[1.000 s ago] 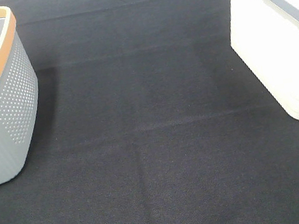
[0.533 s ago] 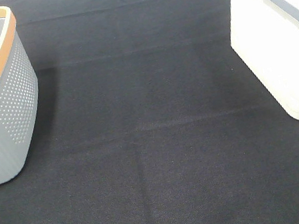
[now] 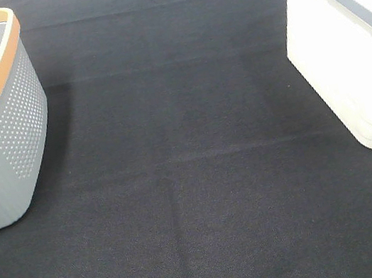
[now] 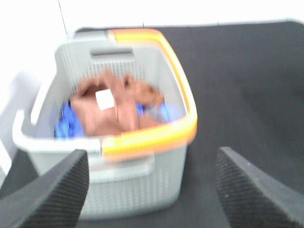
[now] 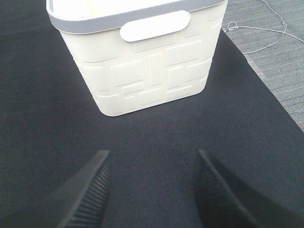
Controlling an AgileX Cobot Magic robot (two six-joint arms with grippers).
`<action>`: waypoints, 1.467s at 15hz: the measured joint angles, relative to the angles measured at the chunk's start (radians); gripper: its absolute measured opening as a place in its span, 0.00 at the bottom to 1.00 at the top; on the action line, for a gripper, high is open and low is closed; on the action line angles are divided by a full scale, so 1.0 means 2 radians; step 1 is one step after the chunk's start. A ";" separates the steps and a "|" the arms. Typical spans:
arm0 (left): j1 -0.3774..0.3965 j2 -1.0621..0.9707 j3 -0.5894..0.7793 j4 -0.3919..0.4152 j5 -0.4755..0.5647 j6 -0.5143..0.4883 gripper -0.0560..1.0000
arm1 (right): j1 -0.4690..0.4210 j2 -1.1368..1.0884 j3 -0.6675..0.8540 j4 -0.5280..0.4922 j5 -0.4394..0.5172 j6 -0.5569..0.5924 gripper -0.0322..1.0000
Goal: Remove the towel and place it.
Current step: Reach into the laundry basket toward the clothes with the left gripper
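Reddish-brown towel [image 4: 97,115] lies bunched in the basket [image 4: 152,137]; left fingers [image 4: 57,194] gape toward it, seemingly ready to grab; right fingers [image 5: 90,190] hang released.

A black fabric-covered table [image 3: 193,181] carries a grey perforated basket [image 3: 17,140] far left and a cream bin [image 3: 346,67] far right.

The left gripper [image 4: 151,156], black and ribbed, gapes wide, clasping nothing; the right gripper [image 5: 153,154], equally black and ribbed, gapes likewise.
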 joint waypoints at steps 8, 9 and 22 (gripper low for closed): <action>0.000 0.362 -0.092 0.047 -0.194 -0.110 0.72 | 0.000 0.000 0.000 0.000 0.000 0.000 0.53; 0.000 0.423 -0.125 0.048 -0.194 -0.134 0.72 | 0.000 0.000 0.000 0.000 0.000 0.000 0.53; 0.057 0.754 -0.381 0.034 -0.063 -0.288 0.72 | 0.000 0.000 0.000 0.000 0.000 0.000 0.53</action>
